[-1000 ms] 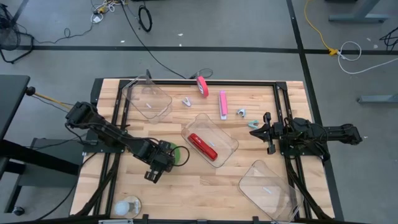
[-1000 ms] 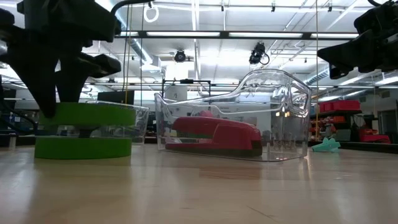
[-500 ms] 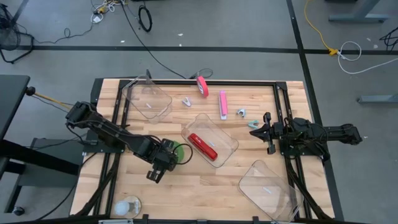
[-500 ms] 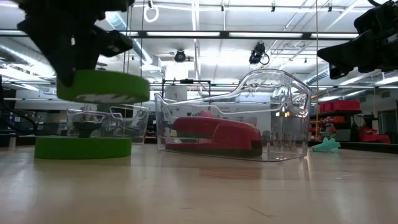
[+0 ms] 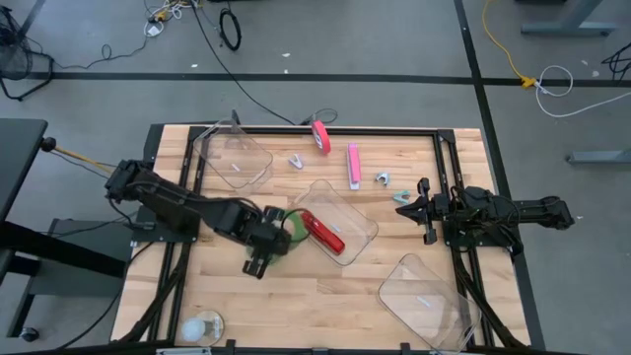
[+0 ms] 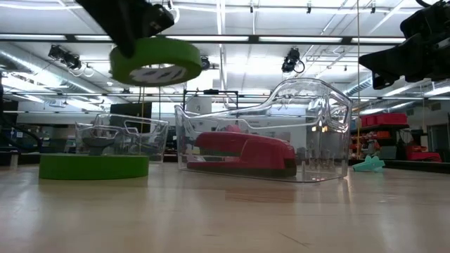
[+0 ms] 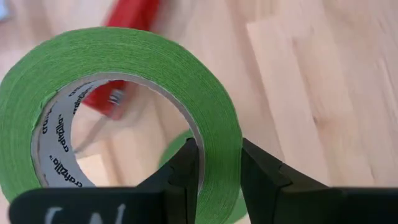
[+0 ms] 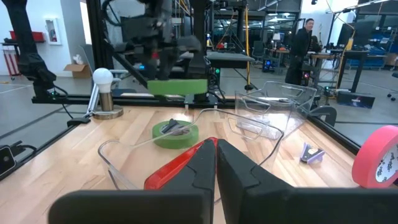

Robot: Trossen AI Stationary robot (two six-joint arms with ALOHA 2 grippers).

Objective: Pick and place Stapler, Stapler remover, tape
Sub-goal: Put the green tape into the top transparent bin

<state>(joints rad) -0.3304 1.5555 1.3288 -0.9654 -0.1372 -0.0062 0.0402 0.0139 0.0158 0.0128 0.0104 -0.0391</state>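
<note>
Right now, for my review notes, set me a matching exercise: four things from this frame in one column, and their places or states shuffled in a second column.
Things:
1. green tape roll
2. red stapler
3. pink tape roll
4. right gripper

Places or states:
A. lying inside the middle clear container
B. shut, holding nothing, at the table's right side
C. lifted off the table, pinched by the left gripper
D. at the table's far edge

Pairs: 1-C, 2-A, 3-D, 4-B

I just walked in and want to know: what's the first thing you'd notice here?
The left gripper holds a green tape roll in the air beside the clear bin in the table's middle, above a second green roll lying flat on the wood. Inside that bin lies a red stapler.
</note>
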